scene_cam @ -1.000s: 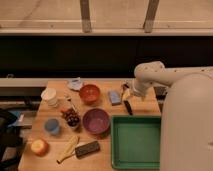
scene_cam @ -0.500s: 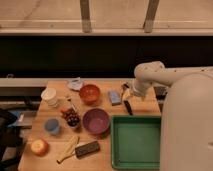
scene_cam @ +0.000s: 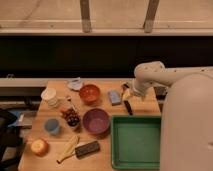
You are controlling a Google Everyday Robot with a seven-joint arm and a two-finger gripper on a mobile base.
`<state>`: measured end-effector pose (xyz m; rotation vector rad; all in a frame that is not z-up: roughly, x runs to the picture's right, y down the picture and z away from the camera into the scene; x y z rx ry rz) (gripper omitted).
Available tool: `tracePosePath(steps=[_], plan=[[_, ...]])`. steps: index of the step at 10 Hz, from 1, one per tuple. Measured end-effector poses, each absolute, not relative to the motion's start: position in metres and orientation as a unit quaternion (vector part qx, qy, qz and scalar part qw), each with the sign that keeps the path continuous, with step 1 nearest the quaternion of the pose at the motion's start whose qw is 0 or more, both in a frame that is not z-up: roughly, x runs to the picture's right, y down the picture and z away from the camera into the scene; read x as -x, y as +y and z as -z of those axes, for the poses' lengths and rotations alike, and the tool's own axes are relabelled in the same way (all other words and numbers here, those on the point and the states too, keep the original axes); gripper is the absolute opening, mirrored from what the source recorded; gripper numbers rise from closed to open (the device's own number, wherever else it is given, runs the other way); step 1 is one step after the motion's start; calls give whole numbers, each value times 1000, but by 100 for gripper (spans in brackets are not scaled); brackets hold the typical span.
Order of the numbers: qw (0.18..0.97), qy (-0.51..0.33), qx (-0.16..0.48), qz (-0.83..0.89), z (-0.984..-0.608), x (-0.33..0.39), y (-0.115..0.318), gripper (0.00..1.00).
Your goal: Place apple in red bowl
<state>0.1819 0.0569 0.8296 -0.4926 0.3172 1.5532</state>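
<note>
The apple (scene_cam: 39, 146) is a small yellowish-red fruit at the table's front left corner. The red bowl (scene_cam: 90, 93) stands at the back middle of the table and looks empty. My gripper (scene_cam: 136, 97) hangs off the white arm at the right side of the table, well above the surface beside the green tray. It is far from the apple and to the right of the red bowl. Nothing shows in it.
A purple bowl (scene_cam: 96, 121), a dark grape bunch (scene_cam: 71, 118), a blue cup (scene_cam: 52, 126), a white cup (scene_cam: 49, 96), a banana (scene_cam: 68, 149) and a dark bar (scene_cam: 87, 148) lie on the table. A green tray (scene_cam: 136, 142) fills the front right. A blue-grey packet (scene_cam: 115, 97) lies near the gripper.
</note>
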Motion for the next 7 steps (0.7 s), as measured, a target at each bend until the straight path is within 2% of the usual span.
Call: tracePosePath(steps=[3,7], plan=[[697,121,218,-672,-829,-176,54,72],[749,83,220,-620,-827,-117,22,72]])
